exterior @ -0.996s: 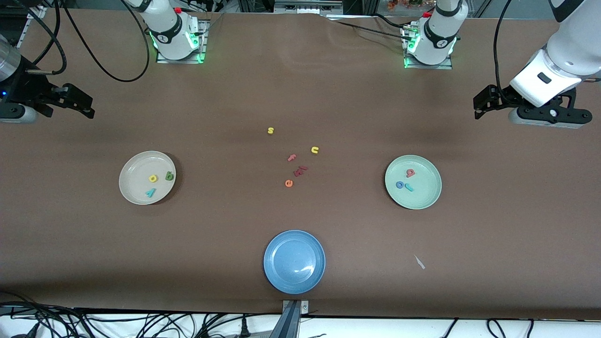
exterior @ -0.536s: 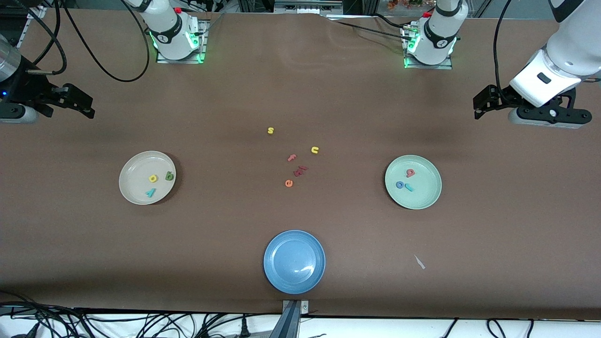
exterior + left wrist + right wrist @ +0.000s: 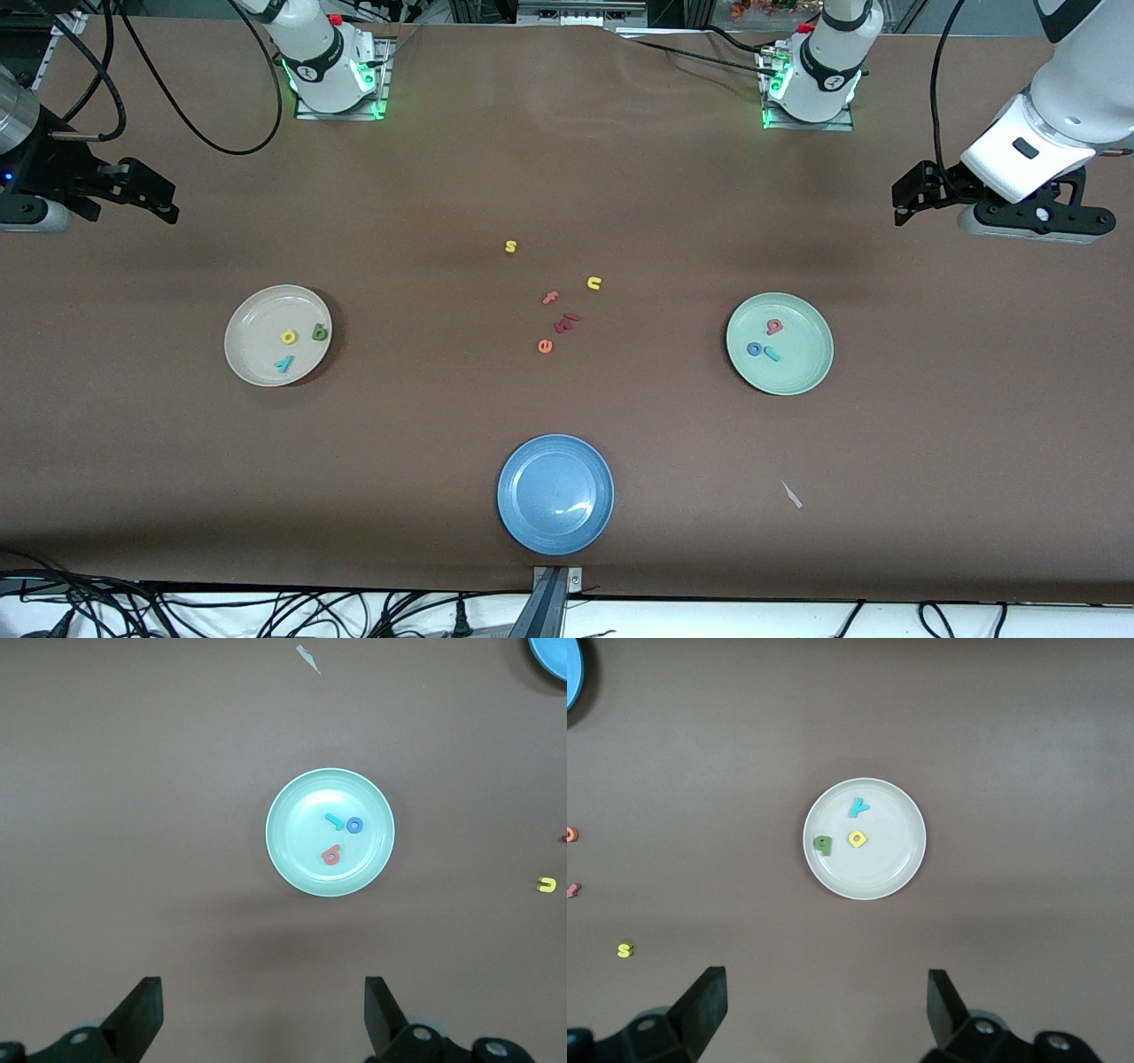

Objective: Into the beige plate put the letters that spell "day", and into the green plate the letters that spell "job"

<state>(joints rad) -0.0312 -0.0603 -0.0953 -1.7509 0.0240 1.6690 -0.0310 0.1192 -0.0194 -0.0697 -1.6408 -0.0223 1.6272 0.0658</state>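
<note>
The beige plate (image 3: 257, 353) lies toward the right arm's end of the table and holds a yellow d (image 3: 288, 337), a dark green a (image 3: 319, 333) and a teal y (image 3: 284, 362). The green plate (image 3: 800, 368) lies toward the left arm's end with a pink b (image 3: 775, 326), a blue o (image 3: 754, 349) and a teal j (image 3: 772, 354) in it. My right gripper (image 3: 827, 1005) hovers open and empty over bare table beside the beige plate (image 3: 888, 865). My left gripper (image 3: 263, 1010) hovers open and empty beside the green plate (image 3: 299, 815).
A blue plate (image 3: 555, 493) sits near the front edge at mid-table. Loose letters lie in the middle: yellow s (image 3: 510, 246), yellow u (image 3: 594, 283), pink f (image 3: 551, 298), dark red pieces (image 3: 567, 321), orange e (image 3: 545, 346). A small pale scrap (image 3: 791, 494) lies nearer the front camera than the green plate.
</note>
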